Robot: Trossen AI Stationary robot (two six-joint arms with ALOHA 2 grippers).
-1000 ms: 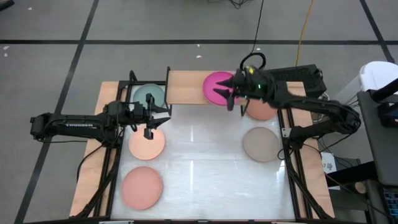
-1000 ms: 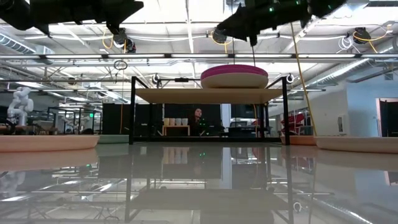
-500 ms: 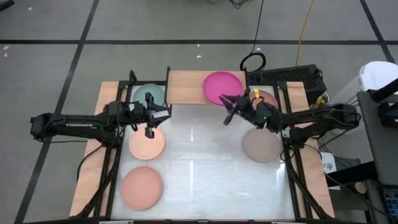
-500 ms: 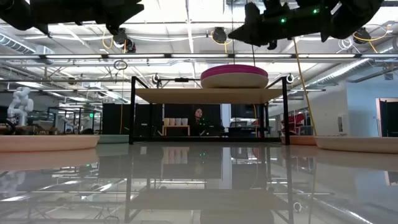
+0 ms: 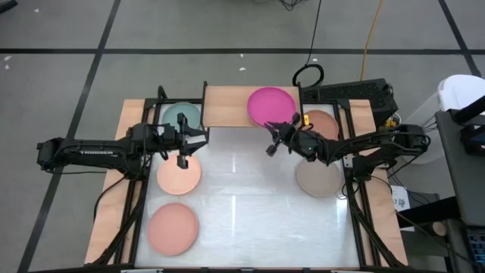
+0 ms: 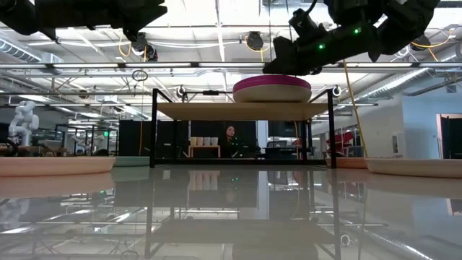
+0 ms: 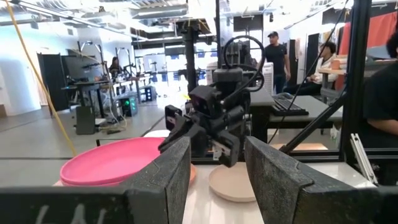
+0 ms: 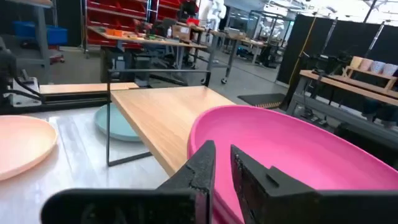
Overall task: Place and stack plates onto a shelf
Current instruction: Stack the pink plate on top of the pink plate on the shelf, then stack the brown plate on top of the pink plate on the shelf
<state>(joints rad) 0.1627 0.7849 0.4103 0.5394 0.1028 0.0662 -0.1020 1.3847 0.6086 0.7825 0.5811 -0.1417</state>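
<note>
Magenta plate (image 5: 271, 105) sat on shelf (image 5: 227, 106), 12 o'clock. Right gripper (image 5: 273, 142) was at its 6 o'clock, fingers closed on the rim. Left gripper (image 5: 184, 142) waited at 9, open.

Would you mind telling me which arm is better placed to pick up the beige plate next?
The right arm: its hand hangs just off the shelf, near the beige plate. The left hand hovers across the table.

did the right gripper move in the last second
Yes. In the high view the right gripper has come down to the near rim of the magenta plate on the shelf and grips it. The plate stayed put.
</note>
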